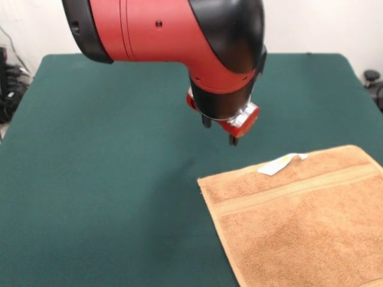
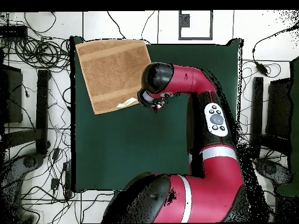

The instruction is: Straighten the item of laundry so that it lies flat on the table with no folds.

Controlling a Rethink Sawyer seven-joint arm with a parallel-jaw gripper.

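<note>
On green felt table (image 1: pixel 108 179), flat terry towel (image 1: pixel 299 221)

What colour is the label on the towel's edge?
White, clearest in the front view: label on the tan-orange towel.

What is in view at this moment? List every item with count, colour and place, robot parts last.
towel: one, tan-orange, lying flat at a corner of the table, its hem band visible.
label: one, white, on the towel's edge nearest the tool.
table: one, dark green cloth top, filling most of both views.
cables: many, black, on the floor around the table.
arm: one, red and black, reaching across the table.
tool: one, hovering above the bare table just beside the towel's label edge, holding nothing.
</note>
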